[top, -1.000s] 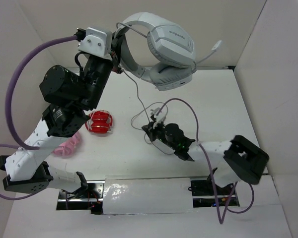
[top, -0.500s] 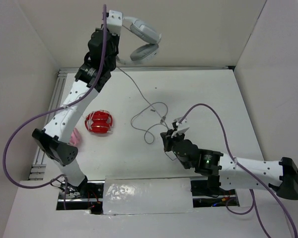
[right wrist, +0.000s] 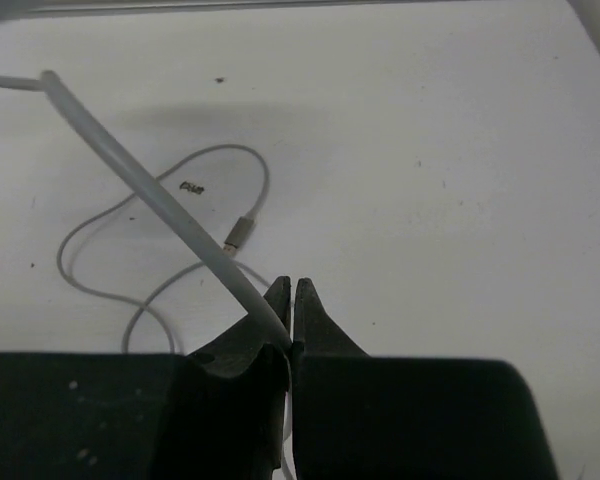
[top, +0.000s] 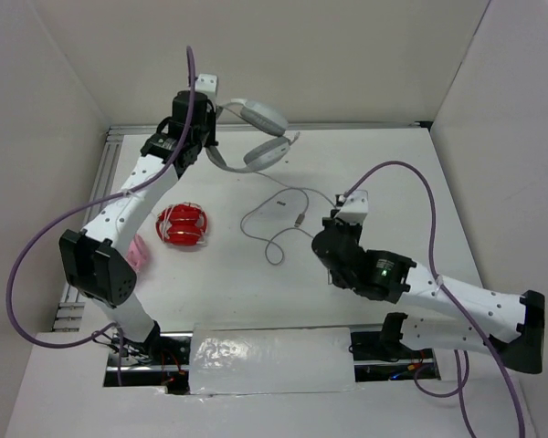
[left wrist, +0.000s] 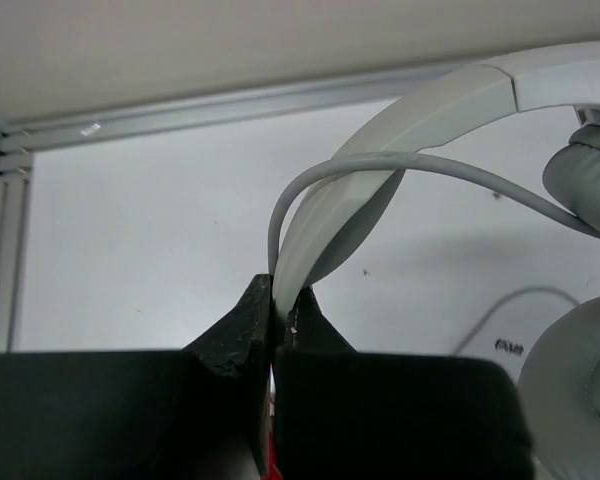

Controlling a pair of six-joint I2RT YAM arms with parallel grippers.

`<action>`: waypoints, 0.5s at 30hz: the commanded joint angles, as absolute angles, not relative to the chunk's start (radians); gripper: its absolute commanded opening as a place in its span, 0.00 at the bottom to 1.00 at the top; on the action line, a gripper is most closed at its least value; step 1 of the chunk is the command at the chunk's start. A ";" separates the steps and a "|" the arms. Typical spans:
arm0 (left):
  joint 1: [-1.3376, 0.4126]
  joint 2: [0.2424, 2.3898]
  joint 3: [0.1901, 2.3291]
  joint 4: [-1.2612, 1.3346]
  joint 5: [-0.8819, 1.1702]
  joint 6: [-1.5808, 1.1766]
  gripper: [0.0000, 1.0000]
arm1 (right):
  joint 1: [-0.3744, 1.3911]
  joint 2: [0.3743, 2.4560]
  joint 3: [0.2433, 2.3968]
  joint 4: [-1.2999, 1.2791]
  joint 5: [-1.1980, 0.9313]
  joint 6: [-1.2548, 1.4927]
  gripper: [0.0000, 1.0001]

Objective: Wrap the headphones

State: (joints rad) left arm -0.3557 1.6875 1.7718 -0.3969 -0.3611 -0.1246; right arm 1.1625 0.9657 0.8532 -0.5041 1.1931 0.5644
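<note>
The white and grey headphones (top: 260, 137) hang at the far left of the table, ear cups to the right. My left gripper (top: 210, 141) is shut on the headband (left wrist: 320, 230), which is pinched between the jaws in the left wrist view (left wrist: 283, 300). An ear cup (left wrist: 580, 380) shows at the right there. The thin white cable (top: 274, 196) runs down to loose loops on the table, with its plug (right wrist: 238, 235) lying flat. My right gripper (top: 324, 228) is shut on the cable (right wrist: 160, 195), which slants up to the left from the jaws (right wrist: 291, 292).
A red rounded object (top: 184, 225) lies left of centre and a pink object (top: 137, 251) beside the left arm. White walls stand on three sides. A metal rail (top: 110, 155) runs along the table's left and far edges.
My left arm has swung the headphones from high near the camera down and back to the table's far left. My right gripper has moved right and farther away, holding the cable.
</note>
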 commanded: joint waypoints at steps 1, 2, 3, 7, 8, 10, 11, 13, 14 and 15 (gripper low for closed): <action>-0.359 1.611 1.659 -0.233 -0.272 -0.198 0.00 | 1.037 0.907 0.897 -0.202 0.877 0.254 0.00; -0.359 1.592 1.629 -0.216 -0.259 -0.207 0.00 | 0.966 0.897 0.894 -0.158 0.795 0.218 0.00; -0.357 1.588 1.585 -0.207 -0.258 -0.242 0.00 | 0.936 0.887 0.896 -0.106 0.635 0.159 0.00; -0.339 1.611 1.635 -0.288 -0.242 -0.362 0.00 | 0.905 0.897 0.927 -0.139 0.367 0.098 0.00; -0.327 1.641 1.717 -0.322 -0.251 -0.411 0.00 | 0.929 0.905 0.904 -0.137 0.370 0.092 0.00; -0.316 1.675 1.816 -0.428 -0.261 -0.448 0.00 | 1.005 0.933 0.843 -0.123 0.423 0.087 0.00; -0.310 1.709 1.910 -0.454 -0.258 -0.471 0.00 | 1.018 0.943 0.822 -0.121 0.439 0.106 0.00; -0.304 1.730 2.004 -0.512 -0.236 -0.482 0.00 | 1.025 0.980 0.763 -0.118 0.422 0.190 0.00; -0.298 1.747 2.075 -0.518 -0.226 -0.463 0.00 | 1.023 0.986 0.738 -0.106 0.408 0.224 0.00; -0.295 1.753 2.103 -0.522 -0.221 -0.451 0.00 | 1.019 1.000 0.717 -0.082 0.391 0.282 0.00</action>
